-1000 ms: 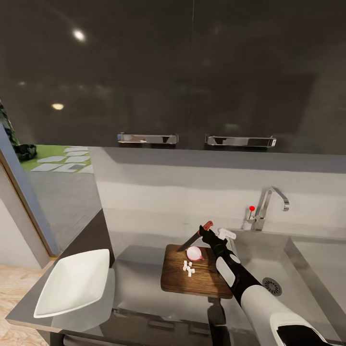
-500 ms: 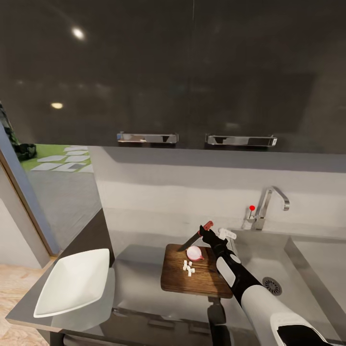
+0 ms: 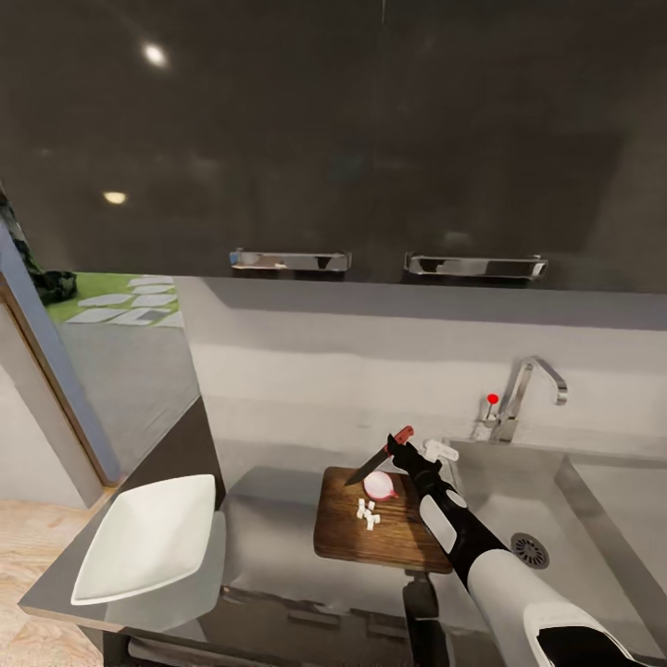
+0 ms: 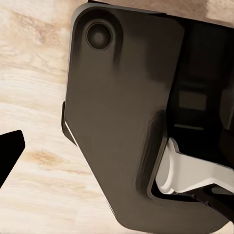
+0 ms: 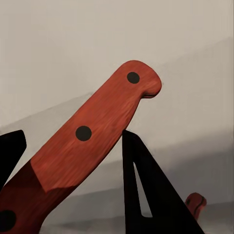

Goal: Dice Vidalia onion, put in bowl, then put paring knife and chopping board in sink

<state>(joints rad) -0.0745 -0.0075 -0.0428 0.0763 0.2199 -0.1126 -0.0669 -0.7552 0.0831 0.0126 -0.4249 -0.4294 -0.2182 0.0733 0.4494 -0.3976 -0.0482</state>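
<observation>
On the grey countertop [image 3: 269, 547] lies the dark brown chopping board [image 3: 398, 542]. The pale pink Vidalia onion [image 3: 378, 484] rests at its far edge, and a few white diced onion bits [image 3: 368, 513] lie just in front of it. My right gripper [image 3: 398, 448] is shut on the red handle of the paring knife [image 3: 375, 458], whose dark blade slants down to the left, just behind the onion. The right wrist view has that red handle [image 5: 92, 126] held between the two black fingers of my right gripper [image 5: 73, 136]. The white bowl [image 3: 148, 535] stands at the counter's left end. To the right of the board is the sink [image 3: 556, 500].
A chrome tap [image 3: 523, 389] with a red dot stands behind the basin, and the drain [image 3: 529, 549] lies by my right forearm. Dark wall cabinets hang overhead. The left wrist view has one black fingertip [image 4: 9, 148] over a wooden floor [image 4: 34, 107] and the robot's dark base [image 4: 122, 122].
The whole picture has shifted slightly, so the camera moved. The knife stays by the onion in the same grip, and the board, bits and bowl lie as before.
</observation>
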